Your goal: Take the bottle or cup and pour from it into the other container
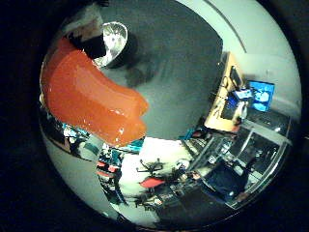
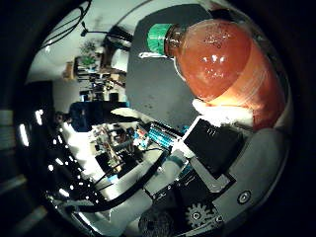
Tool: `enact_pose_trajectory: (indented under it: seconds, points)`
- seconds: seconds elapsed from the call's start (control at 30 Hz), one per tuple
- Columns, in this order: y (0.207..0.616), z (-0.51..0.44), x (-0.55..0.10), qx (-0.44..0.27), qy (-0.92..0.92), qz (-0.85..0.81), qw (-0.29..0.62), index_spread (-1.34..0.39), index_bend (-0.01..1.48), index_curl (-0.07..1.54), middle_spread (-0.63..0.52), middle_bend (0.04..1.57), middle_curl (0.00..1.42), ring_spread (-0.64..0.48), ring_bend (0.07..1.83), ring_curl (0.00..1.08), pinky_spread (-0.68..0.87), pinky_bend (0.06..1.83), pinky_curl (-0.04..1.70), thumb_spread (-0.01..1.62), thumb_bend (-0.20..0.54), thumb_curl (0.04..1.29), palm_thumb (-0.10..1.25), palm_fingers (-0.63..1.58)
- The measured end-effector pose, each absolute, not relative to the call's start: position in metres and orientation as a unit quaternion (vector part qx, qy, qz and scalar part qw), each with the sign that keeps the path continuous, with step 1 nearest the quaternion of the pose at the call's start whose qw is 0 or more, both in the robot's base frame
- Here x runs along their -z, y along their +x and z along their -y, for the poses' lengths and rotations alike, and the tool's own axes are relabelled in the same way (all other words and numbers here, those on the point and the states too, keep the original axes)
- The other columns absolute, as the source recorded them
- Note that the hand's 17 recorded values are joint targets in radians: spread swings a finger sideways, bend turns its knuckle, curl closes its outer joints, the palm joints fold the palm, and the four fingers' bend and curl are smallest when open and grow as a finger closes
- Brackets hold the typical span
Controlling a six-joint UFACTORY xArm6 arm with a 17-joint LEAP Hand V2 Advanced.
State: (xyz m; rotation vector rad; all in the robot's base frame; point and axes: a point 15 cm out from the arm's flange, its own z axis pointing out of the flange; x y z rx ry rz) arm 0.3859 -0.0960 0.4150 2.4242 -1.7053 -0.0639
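Note:
A clear bottle [image 2: 222,64] of orange liquid with a green cap [image 2: 158,38] fills much of the right thumb side palm view, close to the palm. My right hand [image 2: 212,148] is shut on it, with white and black finger parts lying against its side. The right little finger side palm view shows the bottle's orange body [image 1: 92,92] close up. A shiny metal cup [image 1: 115,41] stands beyond it on the dark grey table [image 1: 179,58]. The cap is on the bottle.
The dark table top also shows behind the bottle's neck in the right thumb side palm view [image 2: 148,94]. Around the table is a room with a wooden shelf [image 1: 228,97], a lit monitor [image 1: 260,94], chairs and cluttered desks [image 2: 99,118].

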Motion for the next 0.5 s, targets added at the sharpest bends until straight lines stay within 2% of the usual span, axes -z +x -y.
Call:
enact_pose_trajectory:
  seconds: [0.3,0.5]
  points:
    - [0.409,0.087,-0.413,-0.056,0.81,0.539,0.225,-0.22,1.17,0.93,-0.17,1.3,0.96,-0.29,1.26,0.98,-0.28,1.15,0.98,0.07,-0.017,0.92,1.17,1.07]
    - [0.425,0.076,-0.409,-0.091,0.802,0.522,0.275,-0.22,1.16,0.93,-0.17,1.29,0.96,-0.29,1.26,0.98,-0.29,1.14,0.99,0.08,-0.017,0.92,1.17,1.08]
